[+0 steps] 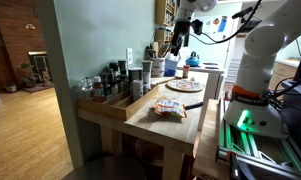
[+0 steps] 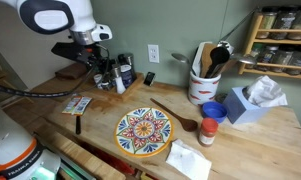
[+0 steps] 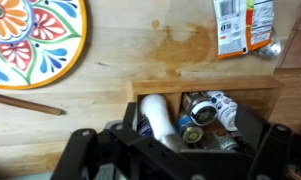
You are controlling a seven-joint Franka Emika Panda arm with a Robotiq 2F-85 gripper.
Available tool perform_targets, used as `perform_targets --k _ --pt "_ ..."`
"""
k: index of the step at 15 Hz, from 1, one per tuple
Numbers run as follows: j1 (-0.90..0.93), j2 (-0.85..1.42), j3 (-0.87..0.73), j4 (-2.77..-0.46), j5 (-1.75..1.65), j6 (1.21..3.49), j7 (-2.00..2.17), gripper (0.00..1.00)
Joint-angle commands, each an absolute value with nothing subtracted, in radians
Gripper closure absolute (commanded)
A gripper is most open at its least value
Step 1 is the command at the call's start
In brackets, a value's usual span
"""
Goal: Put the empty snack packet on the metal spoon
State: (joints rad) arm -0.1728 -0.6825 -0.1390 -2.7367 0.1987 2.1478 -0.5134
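The empty snack packet (image 3: 243, 25), white with orange-red print, lies flat on the wooden table at the top right of the wrist view. It also shows in both exterior views (image 2: 77, 104) (image 1: 170, 108). The metal spoon lies under it: its silvery head (image 3: 273, 47) peeks out at the packet's edge, and its dark handle (image 2: 78, 125) sticks out toward the table's front. My gripper (image 3: 177, 150) is open and empty. It hangs above the tray of bottles, apart from the packet, and shows in both exterior views (image 2: 102, 68) (image 1: 176, 45).
A wooden tray (image 3: 150, 88) of bottles and cans lies below the gripper. A colourful plate (image 2: 143, 131) and a wooden spoon (image 2: 175, 115) lie mid-table. A utensil crock (image 2: 203, 85), a tissue box (image 2: 255, 100), a red-lidded jar (image 2: 207, 130) and a napkin (image 2: 188, 160) are further along.
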Motion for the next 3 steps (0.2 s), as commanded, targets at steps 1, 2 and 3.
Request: perform_targets --k 1,2,3 --pt "-0.145 -0.731 -0.173 -2.753 0.144 2.152 -0.472 0.0" --pt "-0.161 -0.766 -0.163 -2.774 0.132 2.152 -0.466 0.0" --pt "-0.17 -0.794 -0.156 -2.792 0.126 2.153 -0.461 0.0"
